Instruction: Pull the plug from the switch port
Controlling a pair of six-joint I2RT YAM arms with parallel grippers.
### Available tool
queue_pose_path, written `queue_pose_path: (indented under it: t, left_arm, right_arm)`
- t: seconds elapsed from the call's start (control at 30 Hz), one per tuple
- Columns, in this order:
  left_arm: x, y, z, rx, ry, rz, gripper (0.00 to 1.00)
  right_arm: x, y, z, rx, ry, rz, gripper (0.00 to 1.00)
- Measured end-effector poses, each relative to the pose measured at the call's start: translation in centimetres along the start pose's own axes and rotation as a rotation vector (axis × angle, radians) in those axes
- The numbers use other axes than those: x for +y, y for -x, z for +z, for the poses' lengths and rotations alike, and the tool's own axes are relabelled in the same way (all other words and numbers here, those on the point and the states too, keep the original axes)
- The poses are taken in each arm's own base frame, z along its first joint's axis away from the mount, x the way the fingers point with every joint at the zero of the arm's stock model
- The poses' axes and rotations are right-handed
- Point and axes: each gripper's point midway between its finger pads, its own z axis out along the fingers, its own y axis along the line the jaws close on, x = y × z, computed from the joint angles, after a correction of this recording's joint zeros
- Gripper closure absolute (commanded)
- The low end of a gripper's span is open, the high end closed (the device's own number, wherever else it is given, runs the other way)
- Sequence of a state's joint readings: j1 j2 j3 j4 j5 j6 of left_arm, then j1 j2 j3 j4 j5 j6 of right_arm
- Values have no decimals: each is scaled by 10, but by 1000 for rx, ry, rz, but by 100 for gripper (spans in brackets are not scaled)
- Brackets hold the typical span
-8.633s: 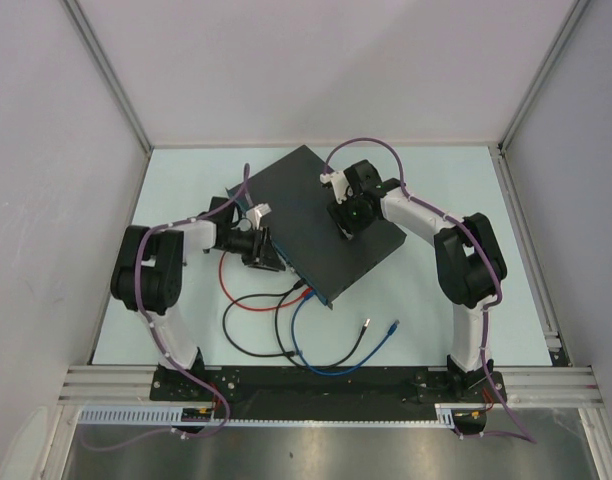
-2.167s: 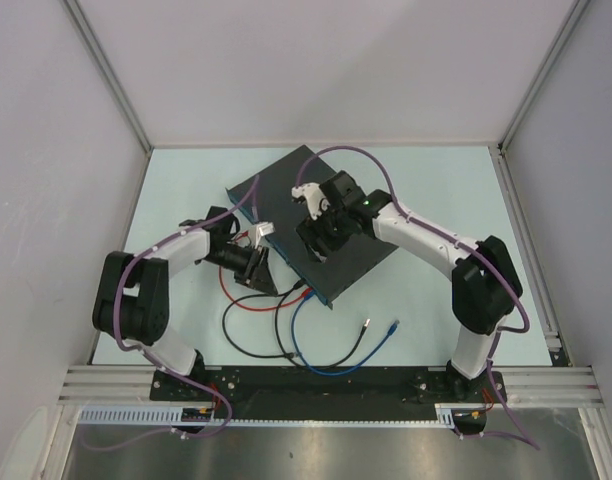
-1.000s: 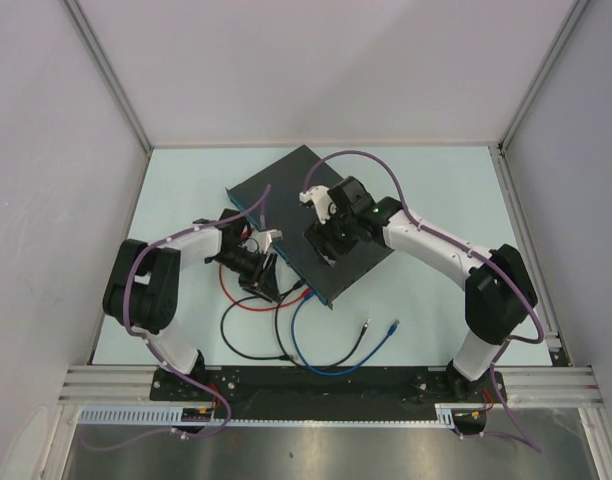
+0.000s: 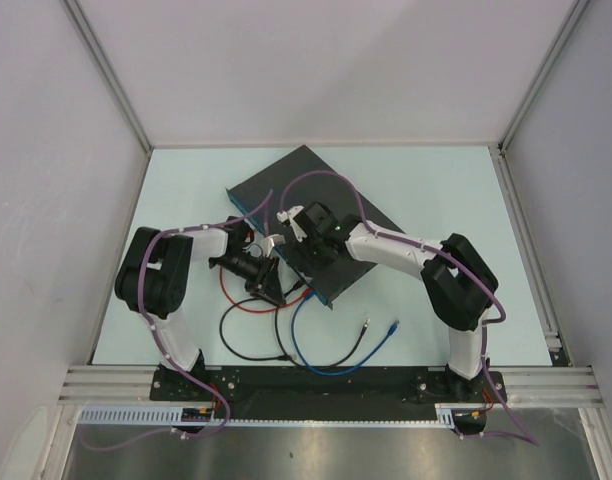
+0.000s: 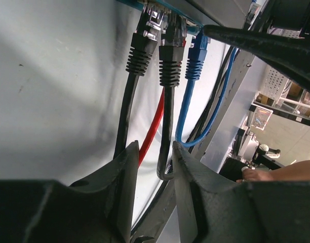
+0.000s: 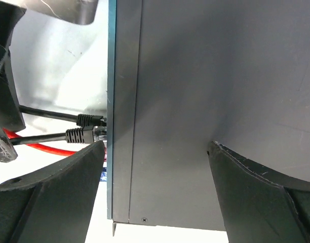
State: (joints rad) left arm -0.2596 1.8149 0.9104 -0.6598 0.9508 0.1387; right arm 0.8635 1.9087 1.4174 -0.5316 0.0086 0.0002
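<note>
The left claw straddles the middle black cable, jaws not yet clamped, its plug just ahead. The right claw, spread wide over the switch, likely steadies it.

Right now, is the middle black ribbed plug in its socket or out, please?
In: the plug pokes its clear tip into the flat dark grey switch.

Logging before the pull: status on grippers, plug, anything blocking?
Left gripper open, straddling middle black cable below its plug. Right gripper open over switch. Plug seated. Red cable in same gap; outer black plug, blue plug close alongside.
</note>
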Motion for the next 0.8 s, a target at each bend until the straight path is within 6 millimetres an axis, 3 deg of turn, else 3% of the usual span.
queue_pose_path:
  t: [0.8]
  left_arm:
    - [2,2,-4,-16,-2,-10,63]
  right_arm:
    - [3,1,8,9,-78,-99,10]
